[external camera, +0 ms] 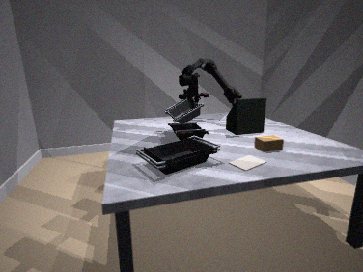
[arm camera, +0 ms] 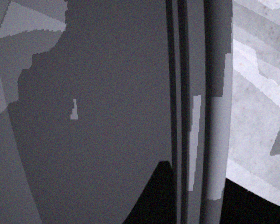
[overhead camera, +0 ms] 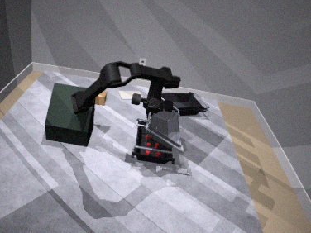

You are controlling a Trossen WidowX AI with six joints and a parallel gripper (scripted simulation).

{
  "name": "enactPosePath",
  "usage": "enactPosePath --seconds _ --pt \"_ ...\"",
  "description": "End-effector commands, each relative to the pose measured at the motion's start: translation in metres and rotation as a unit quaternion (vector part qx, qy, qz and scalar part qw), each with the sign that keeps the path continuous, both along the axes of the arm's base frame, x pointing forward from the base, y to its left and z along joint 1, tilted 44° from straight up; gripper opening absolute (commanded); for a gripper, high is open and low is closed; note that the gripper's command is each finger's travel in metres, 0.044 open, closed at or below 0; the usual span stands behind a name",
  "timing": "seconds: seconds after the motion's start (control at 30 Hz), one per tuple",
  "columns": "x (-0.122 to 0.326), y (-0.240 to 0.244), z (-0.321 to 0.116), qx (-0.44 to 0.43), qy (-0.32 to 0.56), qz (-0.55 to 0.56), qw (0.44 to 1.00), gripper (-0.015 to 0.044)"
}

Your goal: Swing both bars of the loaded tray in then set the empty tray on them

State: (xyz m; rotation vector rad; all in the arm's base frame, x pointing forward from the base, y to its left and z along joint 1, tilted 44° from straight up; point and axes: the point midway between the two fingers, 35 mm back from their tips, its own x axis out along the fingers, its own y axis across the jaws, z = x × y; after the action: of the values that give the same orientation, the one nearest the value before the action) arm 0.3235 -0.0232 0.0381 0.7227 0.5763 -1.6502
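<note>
The loaded tray point(overhead camera: 155, 159) point(external camera: 199, 133) stands on the table with several red blocks point(overhead camera: 156, 145) inside. One wire bar point(overhead camera: 154, 149) lies across its top near the front end in the top view; the far bar cannot be told apart behind the held tray. My gripper point(overhead camera: 149, 113) point(external camera: 191, 102) point(arm camera: 175, 168) is shut on the edge of the empty tray point(overhead camera: 165, 124) point(external camera: 183, 112) point(arm camera: 100, 135). The empty tray hangs above the loaded tray, clearly tilted and not touching it in the exterior view. In the wrist view its rim runs between the fingers.
Another black tray point(overhead camera: 179, 110) point(external camera: 190, 162) stands behind the loaded one in the top view, with wire bars at its ends. A dark green box point(overhead camera: 68, 111) point(external camera: 248, 117) is at the arm's base. An orange block point(overhead camera: 101, 97) point(external camera: 268, 145) and a cream card point(overhead camera: 129, 95) point(external camera: 247, 162) lie nearby.
</note>
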Motion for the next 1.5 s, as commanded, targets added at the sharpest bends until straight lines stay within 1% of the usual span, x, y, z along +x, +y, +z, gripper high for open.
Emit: enactPosePath --seconds 0.0,0.47,1.23,1.47 --pt "0.006 0.006 0.004 -0.002 -0.010 0.012 1.000 0.0000" --pt "0.005 0.004 0.002 -0.002 -0.010 0.012 1.000 0.0000" --pt "-0.002 -0.024 -0.029 -0.003 -0.010 0.012 1.000 0.0000" --pt "-0.006 -0.027 -0.033 -0.003 -0.010 0.012 1.000 0.0000"
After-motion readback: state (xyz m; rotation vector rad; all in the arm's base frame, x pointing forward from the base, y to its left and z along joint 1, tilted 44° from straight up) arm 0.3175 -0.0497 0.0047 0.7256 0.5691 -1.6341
